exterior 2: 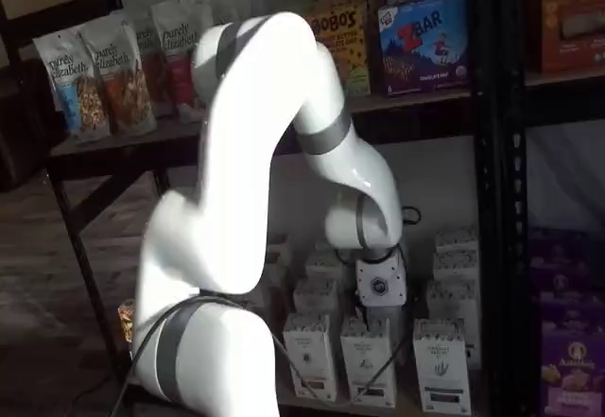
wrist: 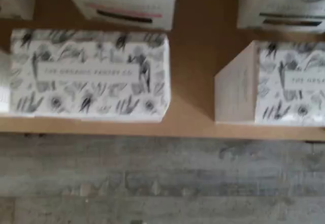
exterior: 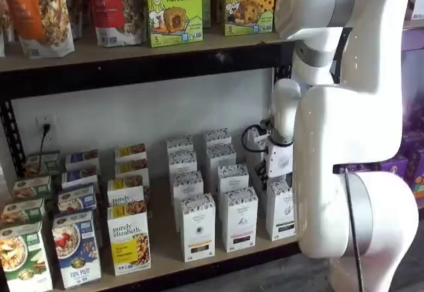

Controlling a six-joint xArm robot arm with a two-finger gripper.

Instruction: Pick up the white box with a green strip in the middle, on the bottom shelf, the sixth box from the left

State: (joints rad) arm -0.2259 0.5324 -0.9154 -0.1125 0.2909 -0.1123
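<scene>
The white box (exterior: 280,210) carries a grey-speckled floral top and a dark band low on its front. The bottom shelf (exterior: 159,236) is light tan wood with a black rail, and at the white box's nine o'clock a like carton (exterior: 239,219) is white with a dark band too. Bobo's box (exterior: 174,8) is lime green; the arm (exterior 2: 255,209) is white with grey rings.

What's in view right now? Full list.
white cartons: at least nine, speckled tops, bottom shelf right half
cereal boxes: many, multicoloured, bottom shelf left half
granola bags: several, upper shelf left
Bobo's boxes: two, green and orange, upper shelf
Z Bar box: one, blue, upper shelf
purple boxes: several, next rack
arm: one, white
hand: one, white body, low among white cartons
</scene>
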